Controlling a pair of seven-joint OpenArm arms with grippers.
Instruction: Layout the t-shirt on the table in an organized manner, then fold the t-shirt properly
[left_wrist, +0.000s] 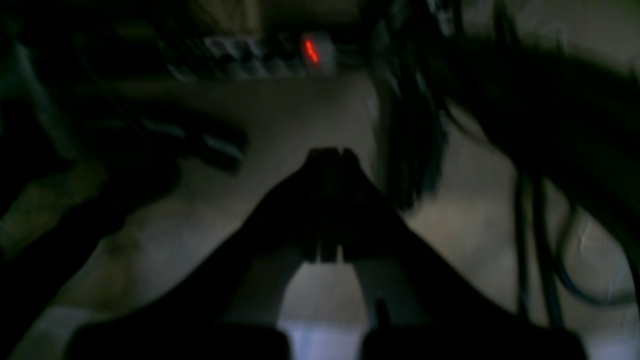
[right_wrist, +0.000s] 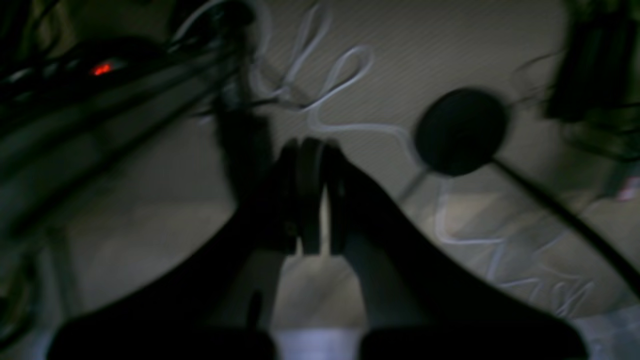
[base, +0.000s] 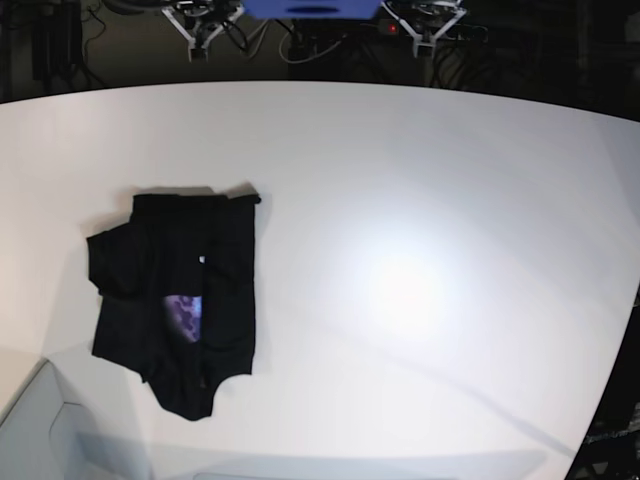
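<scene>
The black t-shirt (base: 178, 300) is lying bunched up on the white surface (base: 420, 250) — over on the left side of the base view. The left claw (left_wrist: 330, 155) is staying off the shirt, closed and empty — the right claw (right_wrist: 310, 150) too.

Both grippers' jaws together (nothing held)

Black t-shirt (base: 180, 300) lies crumpled, partly folded on white table (base: 420, 250), left side, purple print showing in a gap. Both grippers (base: 200, 25) (base: 425, 22) parked beyond far edge.
</scene>
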